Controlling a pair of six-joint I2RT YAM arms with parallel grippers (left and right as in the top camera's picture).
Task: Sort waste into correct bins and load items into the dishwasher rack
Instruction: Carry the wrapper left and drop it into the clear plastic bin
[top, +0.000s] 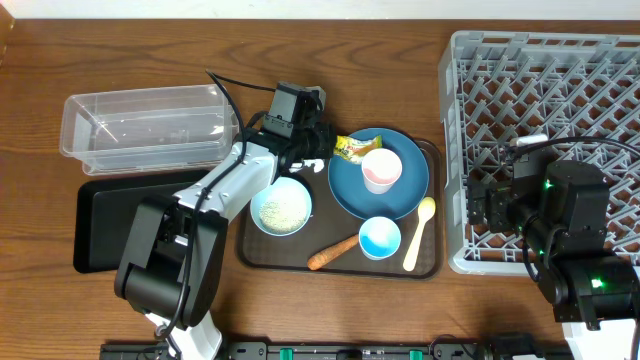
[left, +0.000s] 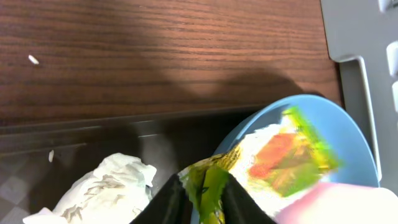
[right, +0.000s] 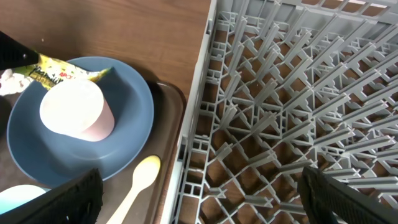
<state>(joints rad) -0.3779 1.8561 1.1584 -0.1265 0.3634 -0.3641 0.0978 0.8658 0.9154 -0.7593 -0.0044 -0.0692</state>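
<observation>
- L gripper (left: 204, 194) closed to a narrow pinch on the crinkled yellow-green snack wrapper (left: 292, 152). The wrapper's far end lies on the round dark-blue plate (left: 354, 143) just ahead of the fingers.
- L wrist view shows 1 crumpled white paper wad (left: 106, 186) just beside the fingers; it can be partly made out overhead.
- R gripper (right: 199, 208) spread wide, holding nothing, above the edge of the square light-grey lattice rack (right: 298, 93), w/ plate & wrapper ahead to its left.
- Only overhead shows the clear plastic rectangular tub (top: 145, 125) & shallow black rectangular tray (top: 105, 225), both off to L gripper's left.
- Count on the rectangular brown serving tray (top: 430, 268):
  - 2 small white cups: pink-lined cup (top: 381, 170) on the plate, blue-lined cup (top: 380, 237) beside it
  - 1 pale-blue bowl (top: 281, 207) w/ white rice-like bits
  - 1 orange carrot piece (top: 332, 252)
  - 1 cream spoon (top: 419, 233)
</observation>
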